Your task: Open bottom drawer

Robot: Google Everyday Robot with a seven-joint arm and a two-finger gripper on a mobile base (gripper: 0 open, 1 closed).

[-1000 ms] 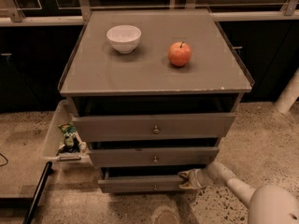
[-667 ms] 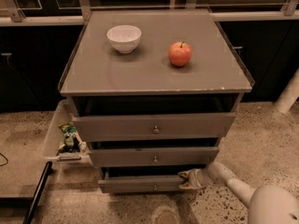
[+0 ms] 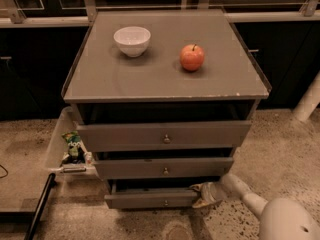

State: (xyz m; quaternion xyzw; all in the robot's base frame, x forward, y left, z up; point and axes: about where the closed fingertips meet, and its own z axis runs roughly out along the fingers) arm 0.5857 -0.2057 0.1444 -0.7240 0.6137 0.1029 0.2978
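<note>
The bottom drawer [image 3: 145,200] is the narrowest grey front, lowest of three on the grey cabinet, with a small round knob [image 3: 166,202] at its centre. It stands a little way out, a dark gap showing above its front. My gripper [image 3: 200,195] is at the drawer's right end, its tip against the upper right corner of the front. My white arm [image 3: 250,200] runs from it to the lower right.
The middle drawer [image 3: 164,168] and the top drawer [image 3: 164,135] sit above. A white bowl [image 3: 132,40] and a red apple [image 3: 192,57] rest on the cabinet top [image 3: 150,79]. A clear bin [image 3: 57,144] with packets hangs at the left. A white pole [image 3: 307,101] stands right.
</note>
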